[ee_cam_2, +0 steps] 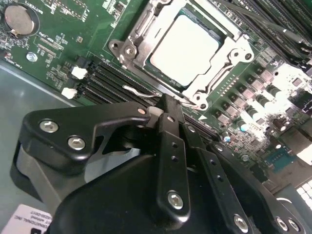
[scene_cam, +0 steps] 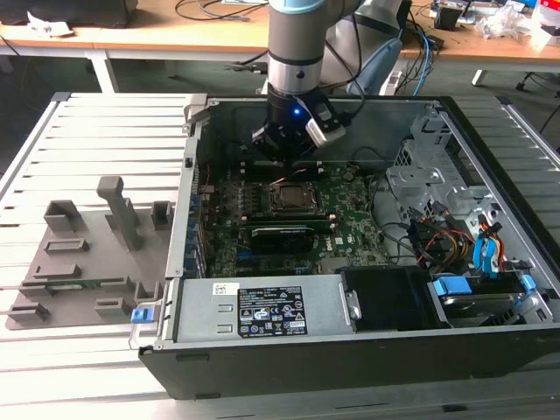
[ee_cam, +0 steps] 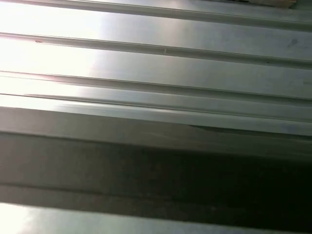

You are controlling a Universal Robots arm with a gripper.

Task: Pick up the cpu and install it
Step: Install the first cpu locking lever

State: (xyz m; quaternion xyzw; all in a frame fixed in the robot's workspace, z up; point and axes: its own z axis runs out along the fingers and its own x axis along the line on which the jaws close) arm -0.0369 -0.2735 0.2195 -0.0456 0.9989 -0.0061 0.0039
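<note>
The cpu (ee_cam_2: 187, 46) lies flat inside the socket frame (ee_cam_2: 127, 49) on the green motherboard, its silvery top plate showing. In the exterior view the cpu (scene_cam: 289, 197) sits mid-board inside the open computer case. My gripper (scene_cam: 293, 150) hangs just above the board, behind the socket in the exterior view. In the second wrist view my gripper (ee_cam_2: 168, 105) is shut with nothing between its fingers. Its tips are beside the socket's thin metal latch lever (ee_cam_2: 141, 91), close to one corner of the frame.
The black computer case (scene_cam: 350, 350) lies open on a ribbed metal table (scene_cam: 105, 131), with a power supply (scene_cam: 262, 311) and drive bays (scene_cam: 472, 293) along its front. A grey fixture of blocks and posts (scene_cam: 96, 245) lies at the exterior view's left. Cables (scene_cam: 437, 236) bunch beside the motherboard.
</note>
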